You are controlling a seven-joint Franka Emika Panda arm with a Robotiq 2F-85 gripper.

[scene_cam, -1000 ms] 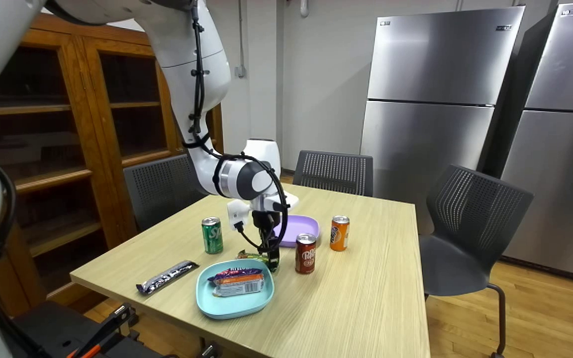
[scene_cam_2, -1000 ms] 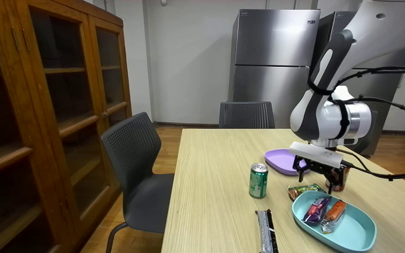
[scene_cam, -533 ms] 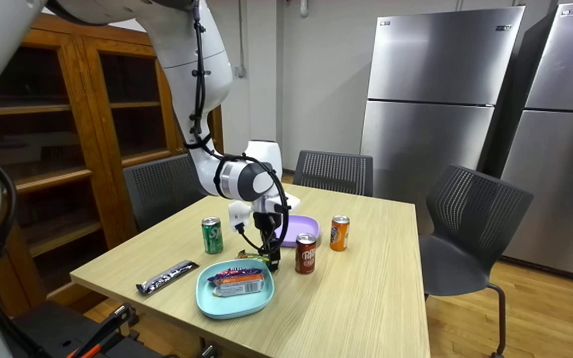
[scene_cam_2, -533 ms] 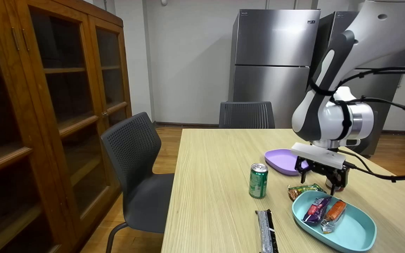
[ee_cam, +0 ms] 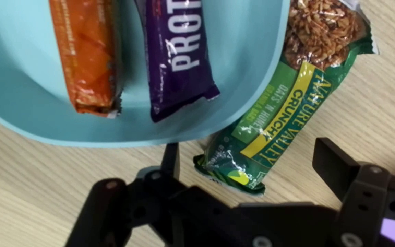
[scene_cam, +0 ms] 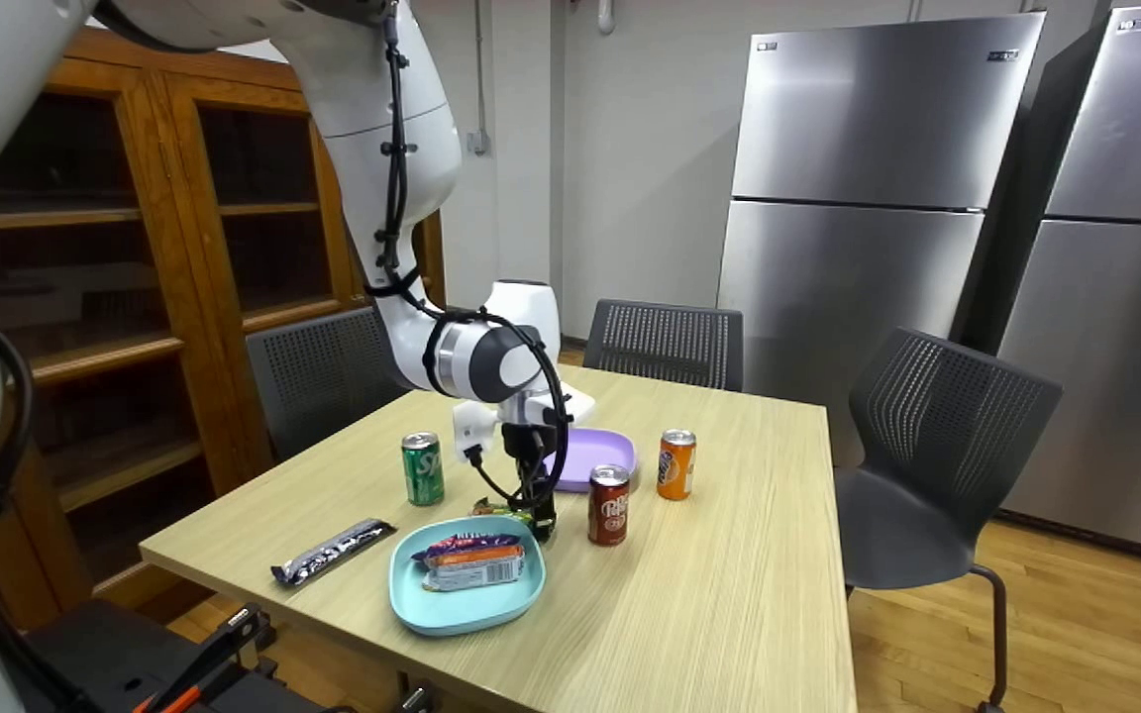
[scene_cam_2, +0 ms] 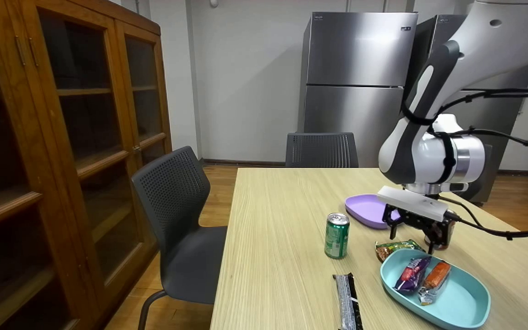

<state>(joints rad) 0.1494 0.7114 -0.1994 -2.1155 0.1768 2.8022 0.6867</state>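
My gripper (ee_cam: 248, 146) stands open above the table, its fingers on either side of the near end of a green Nature Valley granola bar (ee_cam: 283, 113). Nothing is clamped between them. In the wrist view the left fingertip (ee_cam: 171, 156) is right at the rim of a blue tray (ee_cam: 142, 141); whether it touches is hard to tell. That tray holds an orange-wrapped bar (ee_cam: 87, 55) and a purple protein bar (ee_cam: 182, 61). The granola bar lies on the table against the tray's edge. In both exterior views the gripper (scene_cam_2: 411, 243) is low, just beyond the tray (scene_cam: 466, 612).
A Dr Pepper can (scene_cam: 609, 507) stands close beside the gripper, with an orange Fanta can (scene_cam: 676, 465) farther off. Behind is a purple tray (scene_cam_2: 368, 211). A green Sprite can (scene_cam_2: 337, 236) and a silver-black wrapped bar (scene_cam_2: 348, 302) are on the table. Chairs surround it.
Half a second ago the gripper sat slightly farther over to the right in both exterior views; it has come back a little. The blue tray has shifted by a hair. The jaws stay wide.
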